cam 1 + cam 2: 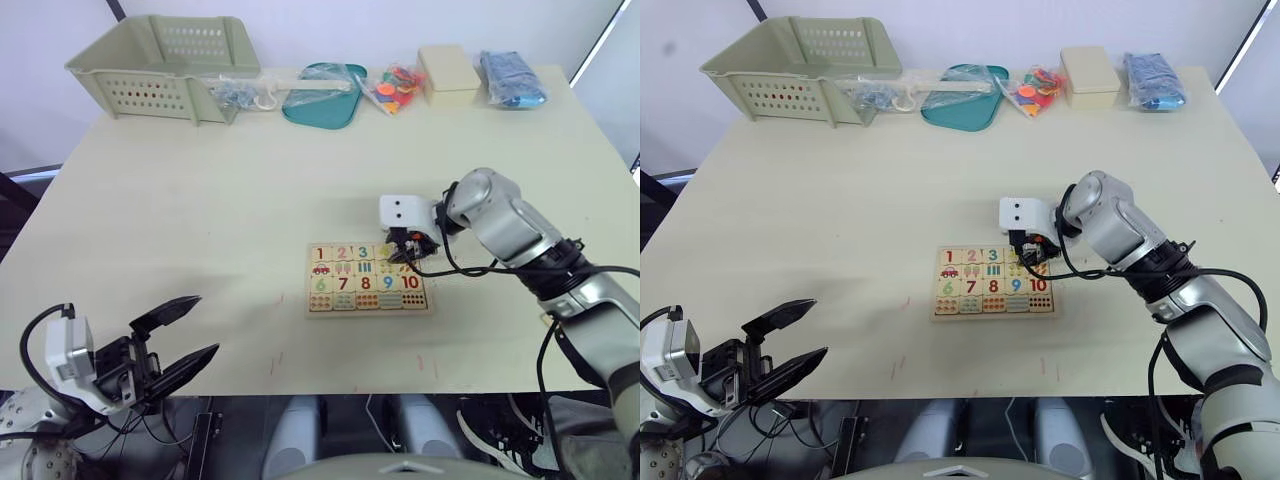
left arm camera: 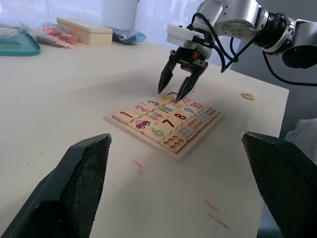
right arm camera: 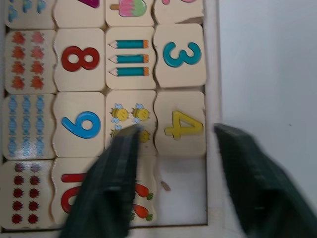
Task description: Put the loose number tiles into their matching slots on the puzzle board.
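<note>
Black fingers of the left gripper [image 1: 170, 340] stand wide apart and hold nothing, low at the near left corner of the tabletop [image 1: 200, 200]. Beyond it, toward the middle of the tabletop, lies the puzzle board [image 1: 366, 279], a light-wood tray. Its far row shows the tiles 1, 2, 3 and the yellow 4 [image 3: 182, 124]; beside the 4, the corner slot [image 3: 181, 188] is bare. The right gripper [image 3: 171, 183] hangs just over this far right corner of the board, its fingers open around the bare slot and holding nothing. I cannot see a loose tile 5. Such tiles look thin, stiff and light, with smooth faces, so I judge they should be pinched by two opposite edges. A basket [image 1: 160, 65] stands at the far left corner.
</note>
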{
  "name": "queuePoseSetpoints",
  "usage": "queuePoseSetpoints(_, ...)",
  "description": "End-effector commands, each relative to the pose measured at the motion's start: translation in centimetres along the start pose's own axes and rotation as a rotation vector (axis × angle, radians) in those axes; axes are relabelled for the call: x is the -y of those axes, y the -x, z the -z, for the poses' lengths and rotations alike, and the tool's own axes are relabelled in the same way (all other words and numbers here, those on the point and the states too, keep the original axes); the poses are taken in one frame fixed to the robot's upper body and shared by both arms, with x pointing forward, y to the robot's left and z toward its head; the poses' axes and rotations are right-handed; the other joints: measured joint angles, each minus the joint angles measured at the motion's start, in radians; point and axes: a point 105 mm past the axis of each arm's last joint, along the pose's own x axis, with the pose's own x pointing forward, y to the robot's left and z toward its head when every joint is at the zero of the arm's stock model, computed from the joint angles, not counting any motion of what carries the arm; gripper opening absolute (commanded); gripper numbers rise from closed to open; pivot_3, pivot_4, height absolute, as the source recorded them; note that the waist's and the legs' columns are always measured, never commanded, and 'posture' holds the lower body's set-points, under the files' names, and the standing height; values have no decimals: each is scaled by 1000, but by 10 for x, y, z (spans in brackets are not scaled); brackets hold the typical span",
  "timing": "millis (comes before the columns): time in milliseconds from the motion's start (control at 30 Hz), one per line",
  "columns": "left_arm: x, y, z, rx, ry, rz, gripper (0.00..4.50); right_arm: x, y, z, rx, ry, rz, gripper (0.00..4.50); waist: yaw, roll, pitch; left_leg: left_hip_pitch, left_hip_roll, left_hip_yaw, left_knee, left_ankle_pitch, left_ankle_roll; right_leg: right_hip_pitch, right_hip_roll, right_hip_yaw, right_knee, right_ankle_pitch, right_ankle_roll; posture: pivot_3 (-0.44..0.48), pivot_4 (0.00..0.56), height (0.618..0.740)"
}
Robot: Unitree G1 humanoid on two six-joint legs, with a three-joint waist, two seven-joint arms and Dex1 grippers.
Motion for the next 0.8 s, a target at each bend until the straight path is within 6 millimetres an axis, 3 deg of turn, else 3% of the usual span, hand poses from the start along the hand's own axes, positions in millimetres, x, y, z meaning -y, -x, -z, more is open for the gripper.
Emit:
queuePoseSetpoints(33,2,-1,-7,7,-39,8,4500,0,4,-5,19,23,9,4427,0,0,0,0,0,0,0,0,0,0,0,0,0,0,0,0,150,740)
queuePoseSetpoints(167,2,-1,-7,7,-41,7,4500,4,8,-8,56,14,39,4470,0,0,0,0,0,0,0,0,0,0,0,0,0,0,0,0,150,740)
queuePoseSetpoints(433,2,-1,-8,11,-46,-1,4500,8,35,-18,376,-94,90,4470,2,0,0,-1,0,-1,0,0,0,0,0,-1,0,0,0,0,150,740)
queuePoseSetpoints(567,2,-2,-8,16,-46,-2,4500,10,39,-16,462,-165,126,4470,0,0,0,-1,0,-1,0,0,0,0,0,0,0,0,0,0,150,740)
queuePoseSetpoints(700,1,-4,-8,19,-47,-2,4500,9,34,-8,483,-217,150,3197,1,0,0,-1,0,-1,0,0,0,0,0,0,0,0,0,0,150,740)
queuePoseSetpoints(800,0,-5,-8,21,-47,-1,4500,7,28,-4,482,-227,153,1573,1,0,0,-1,0,0,0,0,0,0,0,0,0,0,0,0,150,740)
